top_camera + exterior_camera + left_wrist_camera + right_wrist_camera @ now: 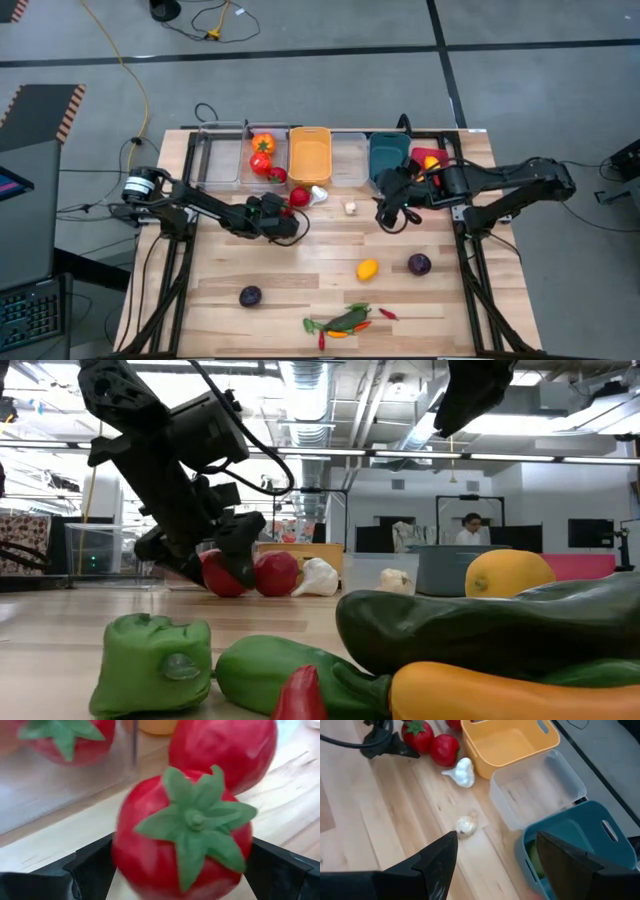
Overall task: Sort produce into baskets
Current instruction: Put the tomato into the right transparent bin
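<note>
A lab or open workshop floor; grey concrete floor (520, 90) with cables (130, 80) trailing around the wooden table (300, 290); exposed ceiling ducts (320, 385); a person (470, 528) at monitors (590, 532) far beyond the jaws.

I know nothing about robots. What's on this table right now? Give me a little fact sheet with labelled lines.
Left gripper: fingers on either side of a red tomato on the table, near the bins
Right gripper: open, empty, hovering near the teal bin
Orange bin: looks empty
Clear bin: holds red and orange produce
Loose near the bins: second tomato, two garlic bulbs
Loose, front of table: yellow citrus, two purple balls, pile of green vegetables and chilies
</note>
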